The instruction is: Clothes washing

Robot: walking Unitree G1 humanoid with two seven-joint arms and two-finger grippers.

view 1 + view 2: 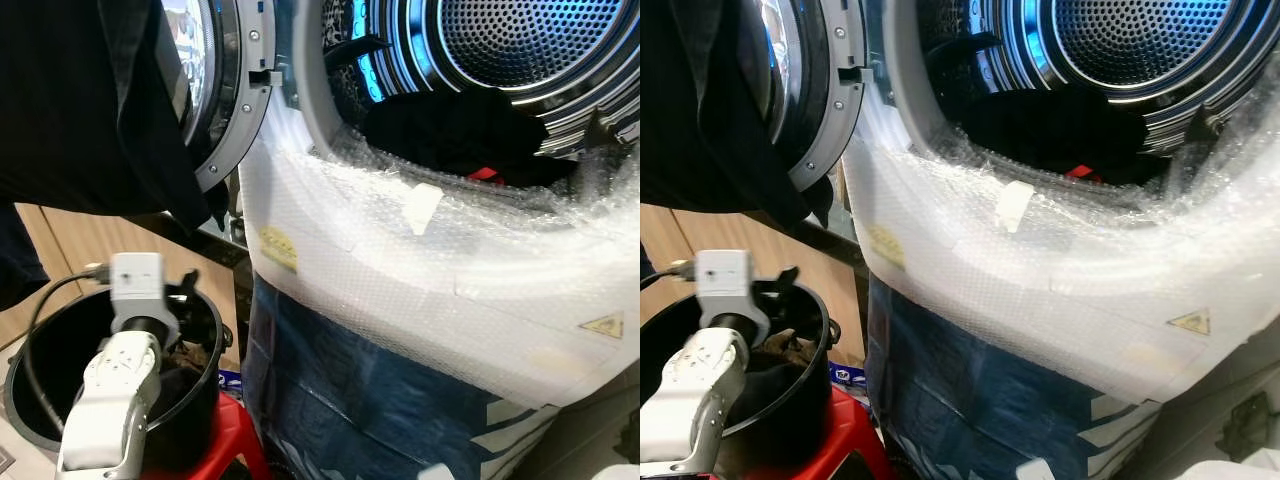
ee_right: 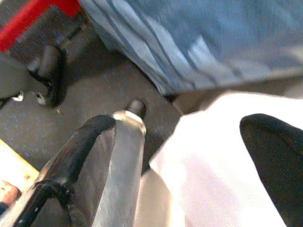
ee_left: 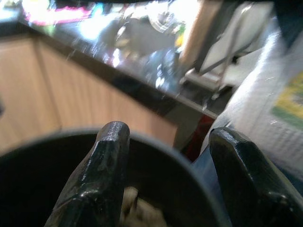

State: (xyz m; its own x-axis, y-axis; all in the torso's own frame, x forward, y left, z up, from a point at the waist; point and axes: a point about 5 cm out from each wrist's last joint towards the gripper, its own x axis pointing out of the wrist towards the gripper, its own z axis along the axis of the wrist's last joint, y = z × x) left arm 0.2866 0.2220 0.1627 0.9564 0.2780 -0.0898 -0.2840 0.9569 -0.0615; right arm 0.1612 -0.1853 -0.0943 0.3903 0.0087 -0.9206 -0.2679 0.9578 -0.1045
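Washer open, left tool over the bucket, clothes in the drum.

The washer [image 1: 430,270] stands at right, its front wrapped in bubble film above blue sheeting; its door [image 1: 225,90] is swung open to the left. Dark clothes [image 1: 450,135] lie at the bottom of the drum [image 1: 530,45], with a small red item at their near edge. A dark garment [image 1: 90,100] hangs at upper left, in front of the door. The left tool [image 3: 165,161] is above the black bucket [image 1: 40,340] at lower left, fingers [image 3: 102,170] apart and empty; fabric lies inside the bucket, which rests on a red stool [image 1: 225,435]. The right tool [image 2: 189,156] hangs low, fingers apart, empty, over a dark floor [image 2: 90,90] and a white surface.
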